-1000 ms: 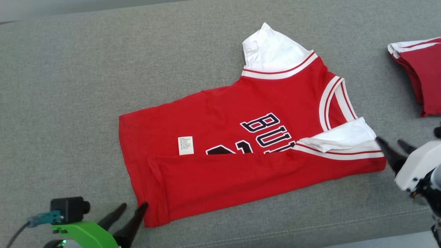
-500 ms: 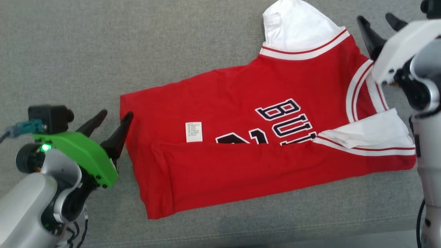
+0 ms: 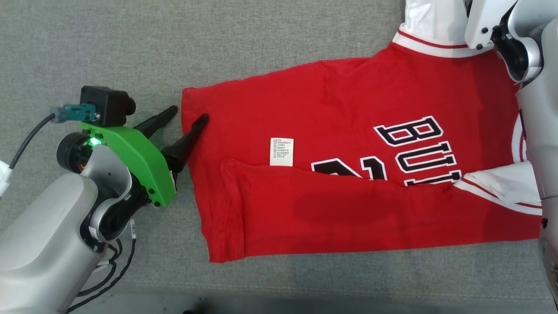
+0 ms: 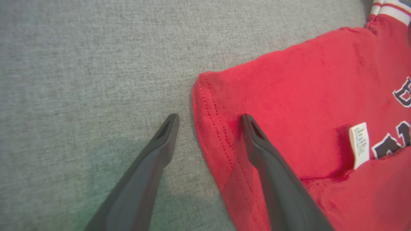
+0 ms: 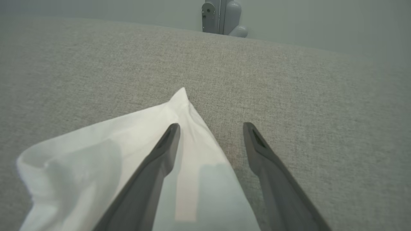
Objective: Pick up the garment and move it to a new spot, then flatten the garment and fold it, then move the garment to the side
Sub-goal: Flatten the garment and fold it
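Straddling garment [image 3: 348, 100] hem, left jaws spread, grey cushion [image 3: 130, 43]

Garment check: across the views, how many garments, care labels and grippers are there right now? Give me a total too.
Garment: 1
Care label: 1
Grippers: 2, the left gripper and the right gripper, both open
Total: 4

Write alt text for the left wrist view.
The left hand, open, straddles the hemmed corner of a red jersey lying on grey fabric: one dark finger over the red cloth, the other over the grey. A small white care label and part of some dark lettering show at the right.
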